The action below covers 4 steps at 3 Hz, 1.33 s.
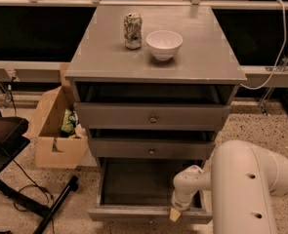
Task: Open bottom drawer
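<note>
The grey wooden chest (153, 67) has three drawers. The bottom drawer (148, 212) is pulled far out, its dark inside (138, 182) showing and seemingly bare. Its front shows only as a thin grey strip at the frame's lower edge; its knob is hidden. The two upper drawers (152, 117) stand slightly out, each with a small round knob. My gripper (175, 212) hangs at the end of the white arm (241, 189), at the front right rim of the bottom drawer, its tan tip pointing down.
A green can (133, 30) and a white bowl (164, 44) stand on the chest's top. An open cardboard box (58, 130) with items sits on the floor to the left. A black chair and stand legs (16, 179) lie lower left. A white cable (275, 57) hangs right.
</note>
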Each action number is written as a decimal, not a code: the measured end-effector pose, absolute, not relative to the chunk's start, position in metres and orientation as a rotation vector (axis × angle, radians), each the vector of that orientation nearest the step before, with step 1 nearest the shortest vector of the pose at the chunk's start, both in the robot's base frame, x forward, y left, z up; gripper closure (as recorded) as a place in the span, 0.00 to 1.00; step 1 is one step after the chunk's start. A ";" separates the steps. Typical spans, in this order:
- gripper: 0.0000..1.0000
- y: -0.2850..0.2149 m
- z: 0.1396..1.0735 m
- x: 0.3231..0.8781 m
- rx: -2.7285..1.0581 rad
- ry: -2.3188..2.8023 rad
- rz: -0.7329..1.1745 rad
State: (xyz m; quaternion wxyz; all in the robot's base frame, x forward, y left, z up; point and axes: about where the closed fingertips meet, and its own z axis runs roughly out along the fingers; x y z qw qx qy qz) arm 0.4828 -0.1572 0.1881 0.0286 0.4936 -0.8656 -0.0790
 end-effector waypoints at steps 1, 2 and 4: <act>0.00 -0.157 0.187 0.481 1.522 -2.668 -0.246; 0.00 -0.157 0.187 0.481 1.522 -2.668 -0.246; 0.18 -0.167 0.180 0.432 1.375 -2.672 -0.447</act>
